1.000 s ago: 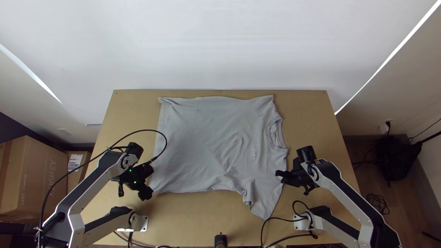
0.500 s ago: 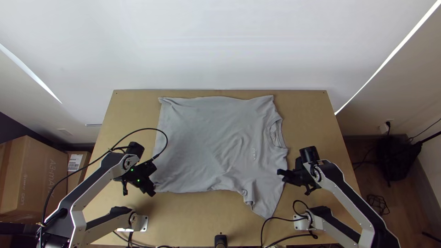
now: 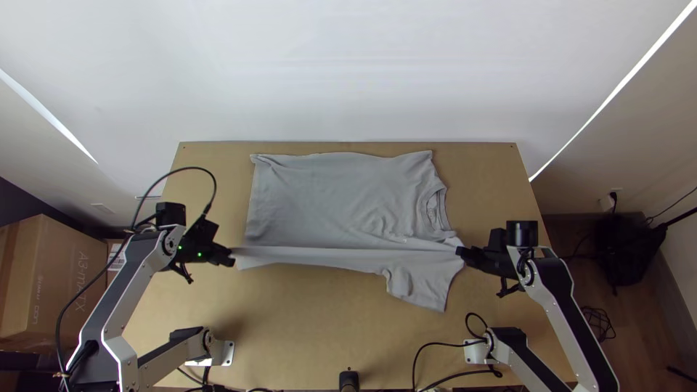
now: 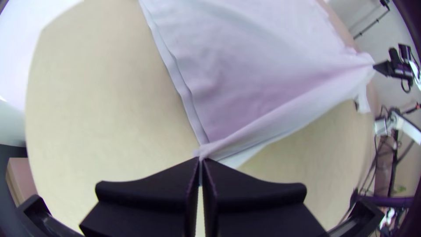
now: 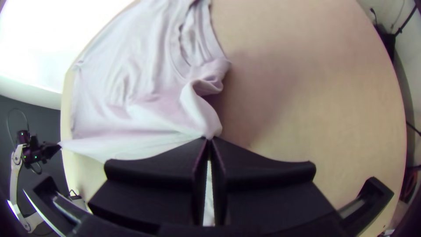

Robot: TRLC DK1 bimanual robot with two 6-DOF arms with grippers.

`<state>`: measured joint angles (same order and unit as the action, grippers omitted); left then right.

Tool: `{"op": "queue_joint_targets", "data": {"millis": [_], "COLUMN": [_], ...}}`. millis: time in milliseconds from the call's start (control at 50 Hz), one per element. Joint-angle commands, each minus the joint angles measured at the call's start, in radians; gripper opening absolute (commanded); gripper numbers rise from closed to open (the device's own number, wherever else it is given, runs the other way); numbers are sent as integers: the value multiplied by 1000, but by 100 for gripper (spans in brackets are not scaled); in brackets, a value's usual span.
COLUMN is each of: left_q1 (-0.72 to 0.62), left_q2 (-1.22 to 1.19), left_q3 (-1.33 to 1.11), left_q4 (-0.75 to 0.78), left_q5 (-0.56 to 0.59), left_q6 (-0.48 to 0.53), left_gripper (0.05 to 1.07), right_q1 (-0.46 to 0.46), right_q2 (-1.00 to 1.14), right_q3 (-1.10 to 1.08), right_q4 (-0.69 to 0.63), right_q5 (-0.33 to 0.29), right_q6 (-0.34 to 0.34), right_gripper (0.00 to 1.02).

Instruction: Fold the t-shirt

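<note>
Left gripper (image 4: 201, 159) and right gripper (image 5: 209, 138) pinch t-shirt (image 3: 334, 196) near side, taut; lift level, fold evenly, avoid dragging sleeve (image 3: 425, 283).

The t-shirt (image 3: 327, 203) lies across the middle of the counter (image 3: 327, 334), hem (image 3: 255, 210) to the left, neckline (image 3: 435, 209) to the right. The left gripper (image 3: 231, 256) and right gripper (image 3: 462, 252) are at opposite ends of its nearer part, cloth between each one's jaws. Behind the counter is a wall (image 3: 348, 72); left, a large box (image 3: 51, 283); right, cables (image 3: 597, 321) on the floor (image 3: 573, 290).
</note>
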<state>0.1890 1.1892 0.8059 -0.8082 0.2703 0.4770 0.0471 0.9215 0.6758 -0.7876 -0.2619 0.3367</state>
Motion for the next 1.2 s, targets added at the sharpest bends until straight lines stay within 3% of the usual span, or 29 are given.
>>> {"op": "queue_joint_targets", "data": {"millis": [0,260,560,740,960,1180], "left_q1": [-5,-56,-52,-37,-36,-26], "left_q2": [-46,-56,82,119,96,-43], "left_q3": [101,378,762,944,1130,1167], "left_q4": [53,150,256,328,376,451], "left_q5": [-5,-54,-210,-241,-333,-370], "left_q6": [-129,-333,-425,-454,-499,-472], "left_gripper": [8,8,8,8,8,8], "right_q1": [51,68,51,51,54,60], "right_q2": [-13,134,439,559,520,362], "right_q3": [125,446,958,1222,1397,1483], "right_q4": [10,160,222,252,393,395], "right_q5": [12,13,15,47,158,165], "right_q6": [-13,-10,-41,-31,5,39], "right_gripper": [2,2,2,2,2,2]}}
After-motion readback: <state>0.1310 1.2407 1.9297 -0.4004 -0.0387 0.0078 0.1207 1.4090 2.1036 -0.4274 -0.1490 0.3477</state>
